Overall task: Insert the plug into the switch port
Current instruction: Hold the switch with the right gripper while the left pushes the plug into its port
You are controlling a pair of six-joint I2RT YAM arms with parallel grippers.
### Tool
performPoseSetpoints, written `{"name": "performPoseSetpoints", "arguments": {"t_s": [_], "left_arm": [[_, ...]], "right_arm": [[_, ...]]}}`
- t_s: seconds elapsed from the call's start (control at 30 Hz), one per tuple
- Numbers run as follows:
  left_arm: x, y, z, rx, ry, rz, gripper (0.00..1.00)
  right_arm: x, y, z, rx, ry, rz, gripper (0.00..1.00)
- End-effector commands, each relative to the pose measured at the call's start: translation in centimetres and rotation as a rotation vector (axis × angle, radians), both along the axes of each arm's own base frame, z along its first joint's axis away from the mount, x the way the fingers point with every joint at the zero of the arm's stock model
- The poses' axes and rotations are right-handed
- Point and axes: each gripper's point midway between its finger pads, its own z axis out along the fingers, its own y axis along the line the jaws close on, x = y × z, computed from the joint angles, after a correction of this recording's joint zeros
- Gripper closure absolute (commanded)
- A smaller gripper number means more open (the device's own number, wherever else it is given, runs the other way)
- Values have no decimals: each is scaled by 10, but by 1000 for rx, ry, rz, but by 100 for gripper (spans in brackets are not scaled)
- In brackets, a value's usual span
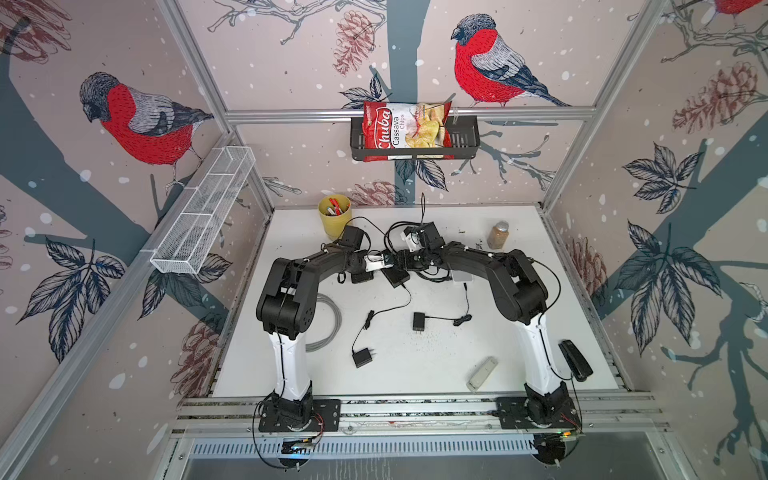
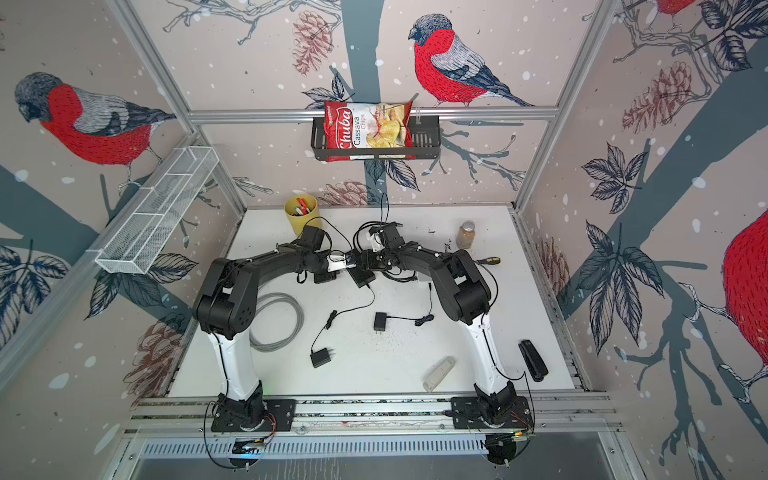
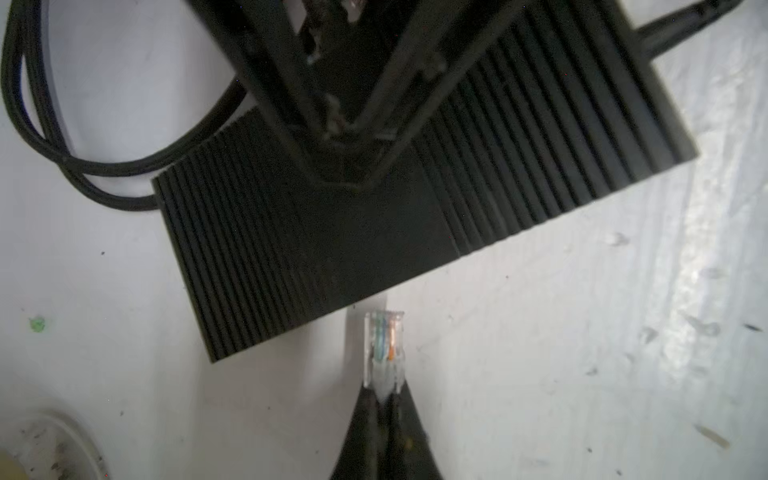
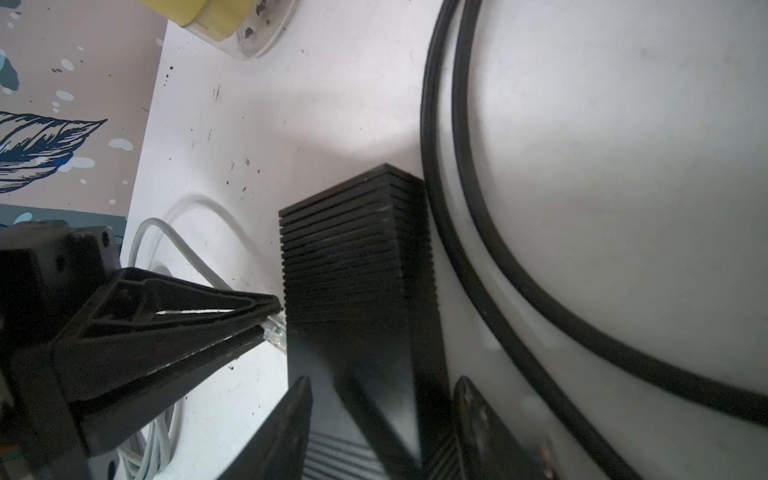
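Note:
A clear plug [image 3: 384, 345] with coloured wires inside is pinched at its rear by my left gripper [image 3: 384, 390], which is shut on it. The plug's tip stands just off the near long side of the black ribbed switch [image 3: 249, 249], at its smooth middle band. The port itself is hidden. In the right wrist view the plug [image 4: 277, 330] touches or nearly touches the switch [image 4: 357, 249]. My right gripper [image 4: 384, 380] straddles the switch, one finger at each long side, not yet holding it. In a top view both grippers meet over the switch [image 1: 395, 277].
A grey cable [image 4: 166, 237] trails from the plug to a coil [image 1: 328, 328]. A black cable [image 4: 478, 291] loops beside the switch. A yellow cup [image 1: 334, 216], spice jar [image 1: 498, 235], two black adapters [image 1: 361, 357], a stapler [image 1: 575, 359] and a grey stick [image 1: 482, 374] stand around.

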Motion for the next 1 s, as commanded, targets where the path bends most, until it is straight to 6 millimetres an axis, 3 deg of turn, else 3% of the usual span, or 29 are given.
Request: {"name": "performPoseSetpoints", "arguments": {"t_s": [0.0,0.33,0.67,0.97], "left_arm": [[-4,3,-2,8,46,41,100],[-7,2,-11,5,56,118,100],[-4,0,-4,-19,41,148,100],[2,1,-4,-21,18,157,100]], "right_arm": [[-1,5,3,33,12,11,45],[-10,8,5,98,102,-15,45],[-23,7,5,110,126,-5,47],[-13,4,4,93,109,-25,46]]}}
